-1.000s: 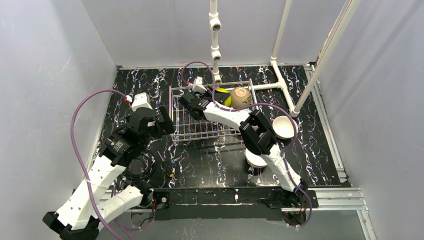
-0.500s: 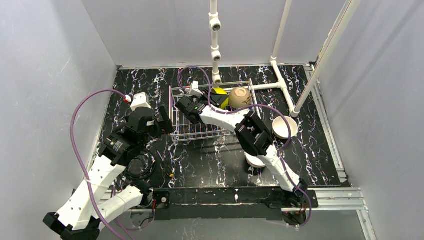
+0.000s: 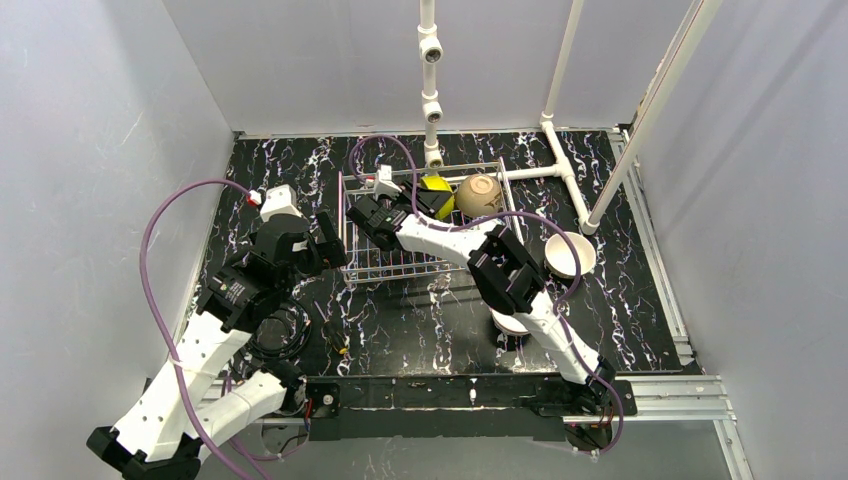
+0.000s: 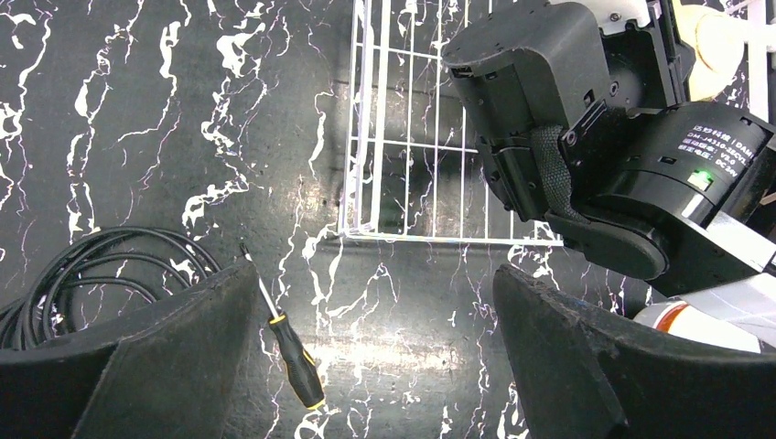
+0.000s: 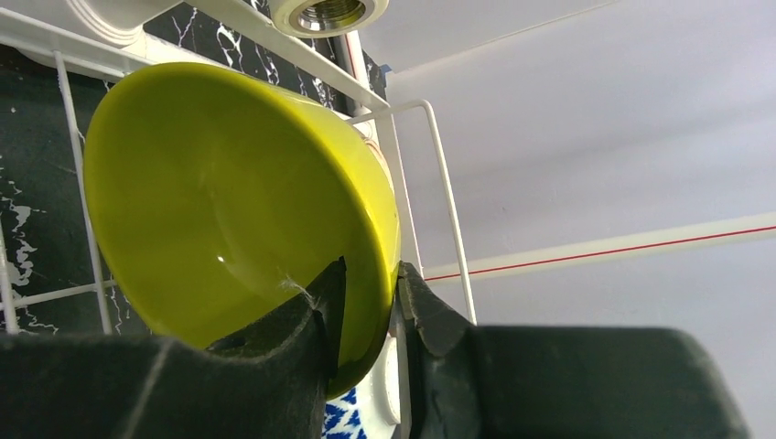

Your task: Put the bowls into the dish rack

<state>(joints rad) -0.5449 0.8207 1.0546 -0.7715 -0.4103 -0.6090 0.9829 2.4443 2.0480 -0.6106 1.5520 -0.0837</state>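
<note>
Yellow-green bowl (image 5: 229, 201) is tilting on edge at the far side of the dish rack (image 3: 390, 262), and we're seeing the right fingers (image 5: 293, 352) letting go of its rim, one inside, one outside. A tan bowl (image 3: 480, 194) is sitting just beside it in the rack's far right corner, foot ring showing. A white bowl (image 3: 567, 254) is resting on the black marbled surface (image 3: 400, 330), outside the rack to the right. The left fingers (image 4: 156, 366) are hanging spread wide, gripping nothing, by the rack's near left corner.
</note>
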